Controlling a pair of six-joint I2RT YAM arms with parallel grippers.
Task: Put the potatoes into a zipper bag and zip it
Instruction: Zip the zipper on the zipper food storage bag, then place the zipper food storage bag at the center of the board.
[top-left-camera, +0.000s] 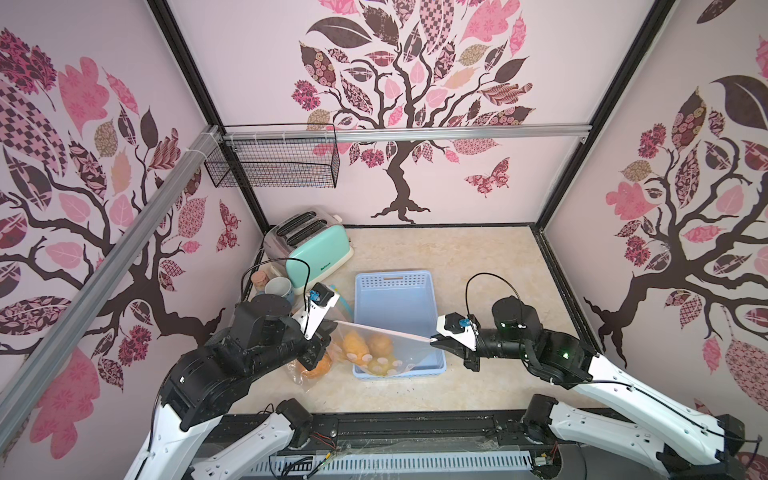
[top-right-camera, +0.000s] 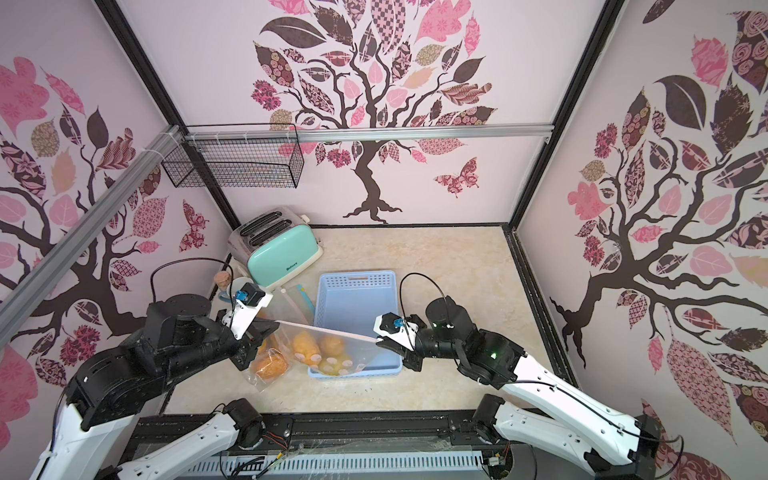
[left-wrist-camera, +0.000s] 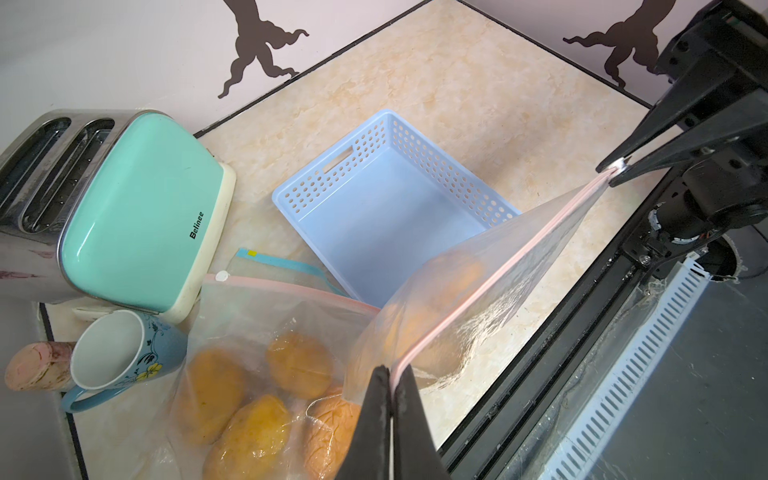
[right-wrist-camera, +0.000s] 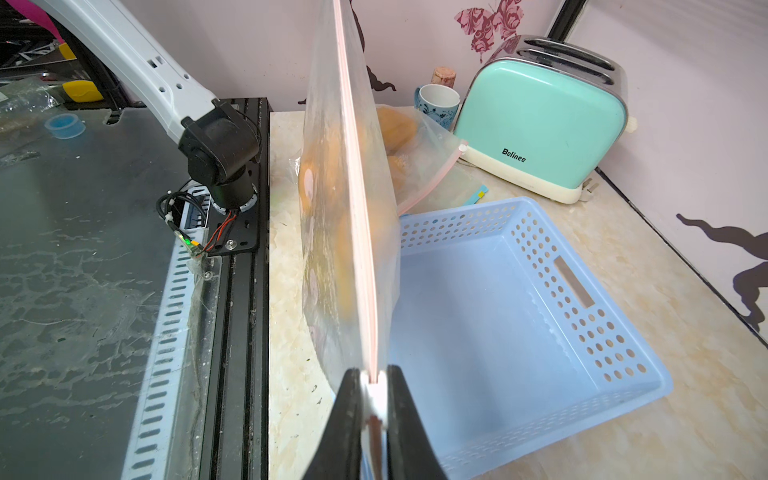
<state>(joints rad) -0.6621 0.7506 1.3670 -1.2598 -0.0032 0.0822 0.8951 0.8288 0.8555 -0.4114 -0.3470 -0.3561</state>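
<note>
A clear zipper bag hangs stretched between my two grippers by its pink zip strip. Orange-yellow potatoes sit inside it, above the near left corner of the blue basket. My left gripper is shut on one end of the strip. My right gripper is shut on the white slider at the other end. A second clear bag with more potatoes lies on the table below my left gripper.
A light blue perforated basket stands mid-table with nothing on its floor. At the back left are a mint toaster, a blue mug and a pinkish cork-like piece. A flat bag with a teal zip lies by the toaster. A wire basket hangs on the wall.
</note>
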